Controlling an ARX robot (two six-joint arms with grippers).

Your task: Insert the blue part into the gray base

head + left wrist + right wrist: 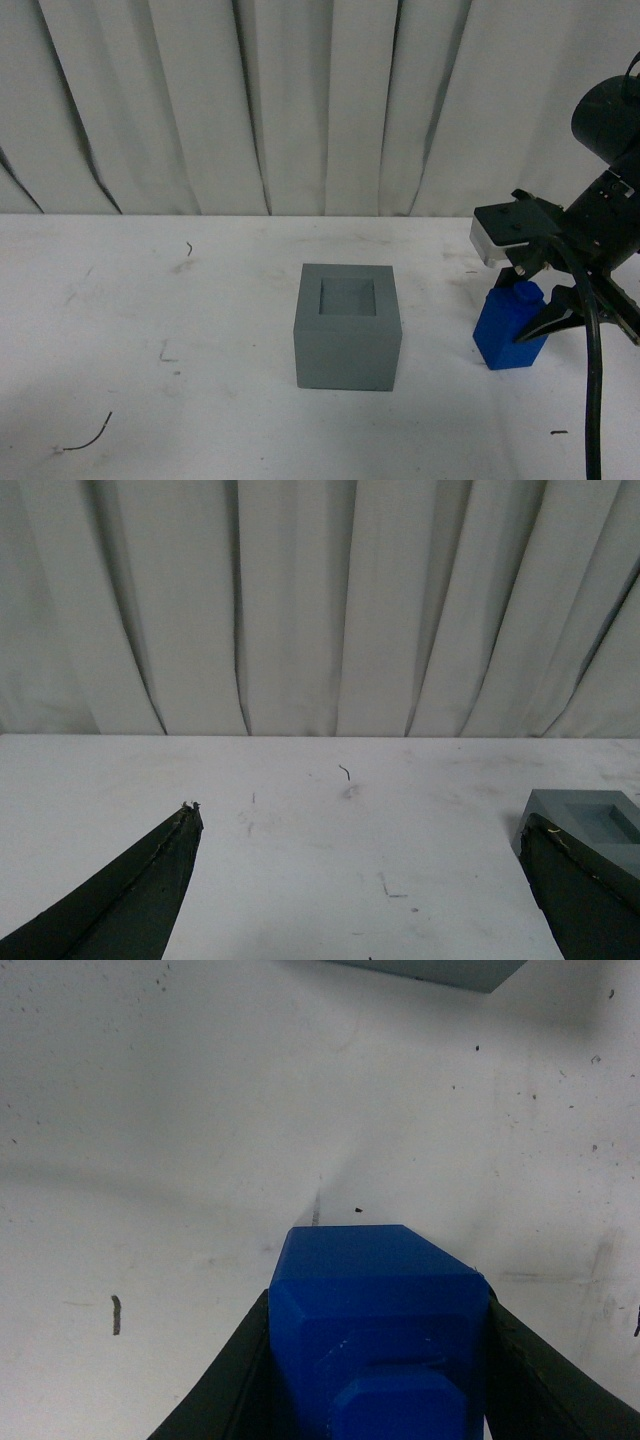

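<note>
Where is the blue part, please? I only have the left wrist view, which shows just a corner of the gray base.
Observer: The blue part stands on the table to the right of the gray base, apart from it.
Operator: Thank you. Is the right gripper on it?
Observer: Yes. In the right wrist view the right gripper straddles it, with its fingers against both sides.
Operator: And is the base free to receive it?
Observer: The front view shows nothing in its square recess.
</note>
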